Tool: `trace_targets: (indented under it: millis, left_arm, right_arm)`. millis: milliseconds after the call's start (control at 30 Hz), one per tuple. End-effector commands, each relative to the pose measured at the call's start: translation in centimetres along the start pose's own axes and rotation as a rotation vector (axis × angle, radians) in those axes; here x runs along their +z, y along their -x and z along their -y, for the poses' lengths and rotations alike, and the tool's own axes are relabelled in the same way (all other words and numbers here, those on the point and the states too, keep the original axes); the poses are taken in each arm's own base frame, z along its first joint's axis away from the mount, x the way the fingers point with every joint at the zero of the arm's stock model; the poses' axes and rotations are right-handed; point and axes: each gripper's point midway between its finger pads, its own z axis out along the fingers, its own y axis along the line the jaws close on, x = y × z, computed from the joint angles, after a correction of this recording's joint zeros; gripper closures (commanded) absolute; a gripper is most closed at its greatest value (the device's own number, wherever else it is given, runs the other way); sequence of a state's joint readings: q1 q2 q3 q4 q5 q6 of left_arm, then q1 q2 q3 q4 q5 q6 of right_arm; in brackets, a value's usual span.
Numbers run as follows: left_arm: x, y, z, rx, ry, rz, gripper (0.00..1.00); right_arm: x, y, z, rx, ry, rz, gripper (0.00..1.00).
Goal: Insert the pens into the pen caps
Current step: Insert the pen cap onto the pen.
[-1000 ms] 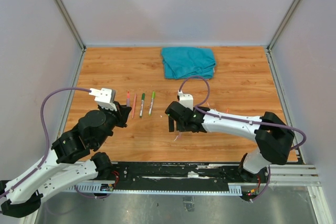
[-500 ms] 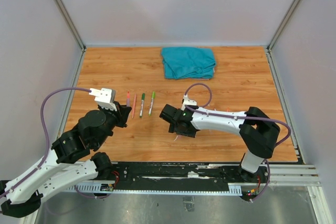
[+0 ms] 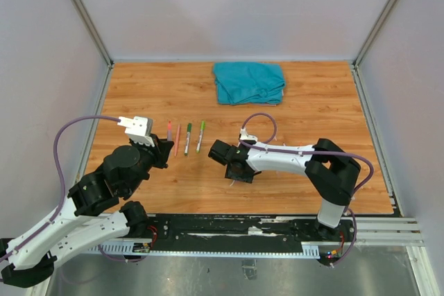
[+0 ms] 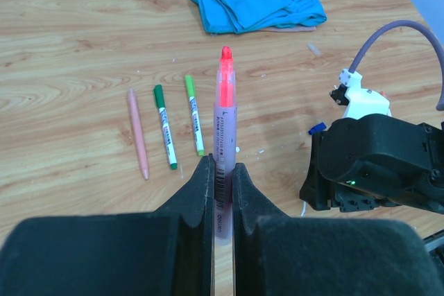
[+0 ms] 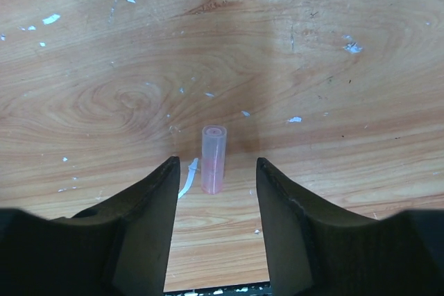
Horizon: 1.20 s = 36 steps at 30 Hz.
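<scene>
My left gripper (image 4: 222, 168) is shut on a pale pink pen (image 4: 224, 123) whose red tip points away from me. It hovers left of centre (image 3: 161, 151). On the table ahead lie three more pens: a salmon one (image 4: 137, 133), a dark green one (image 4: 165, 126) and a light green one (image 4: 194, 114). My right gripper (image 5: 216, 164) is open and low over the wood, its fingers on either side of a translucent pink pen cap (image 5: 213, 159) that lies flat, touching neither finger. A small blue cap (image 4: 316, 128) lies by the right arm.
A folded teal cloth (image 3: 250, 82) lies at the back centre of the wooden table (image 3: 319, 109). A white scrap (image 5: 186, 178) lies next to the pink cap. Both grippers are close together near the middle, and grey walls enclose the table on three sides.
The right gripper has shifted lower toward the table, and its jaws have narrowed around the pink cap. The left gripper and its pen have not moved.
</scene>
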<state>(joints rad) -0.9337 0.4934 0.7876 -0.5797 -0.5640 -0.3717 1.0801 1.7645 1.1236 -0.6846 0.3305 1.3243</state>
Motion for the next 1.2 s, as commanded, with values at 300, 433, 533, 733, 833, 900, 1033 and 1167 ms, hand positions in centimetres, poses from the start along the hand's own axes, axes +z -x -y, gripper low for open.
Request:
trace_targets:
  millis: [300, 433, 533, 733, 833, 900, 1033, 1167]
  left_arm:
    - [-0.4, 1.0, -0.1, -0.015, 0.004, 0.029, 1.00]
    - [-0.4, 1.0, -0.1, -0.017, 0.006, 0.030, 1.00]
    - [-0.3, 0.9, -0.1, -0.015, 0.005, 0.027, 0.99]
    - [-0.2, 1.1, 0.5, -0.024, -0.019, 0.033, 0.99]
    - [0.1, 1.2, 0.8, -0.027, -0.029, 0.039, 1.00]
    - [0.4, 1.1, 1.2, -0.029, -0.036, 0.030, 1.00]
    - [1.6, 0.4, 3.2, -0.038, -0.093, -0.010, 1.00]
    - [3.3, -1.3, 5.7, -0.084, -0.166, -0.045, 1.00]
  right_arm:
    - [1.2, -0.5, 0.2, -0.019, -0.028, -0.038, 0.65]
    - [1.3, -0.6, 0.6, -0.018, -0.038, -0.036, 0.69]
    - [1.4, -0.4, 1.0, -0.018, -0.043, -0.027, 0.77]
    - [0.8, 0.9, 1.3, -0.054, -0.008, 0.032, 0.96]
    - [-0.2, 2.1, 1.2, -0.094, 0.046, 0.088, 0.98]
    - [-1.0, 2.9, 1.3, -0.131, 0.090, 0.130, 0.99]
    - [-3.3, 4.0, 0.4, -0.248, 0.288, 0.230, 0.99]
    - [-6.4, 4.3, -0.1, -0.375, 0.521, 0.336, 0.99]
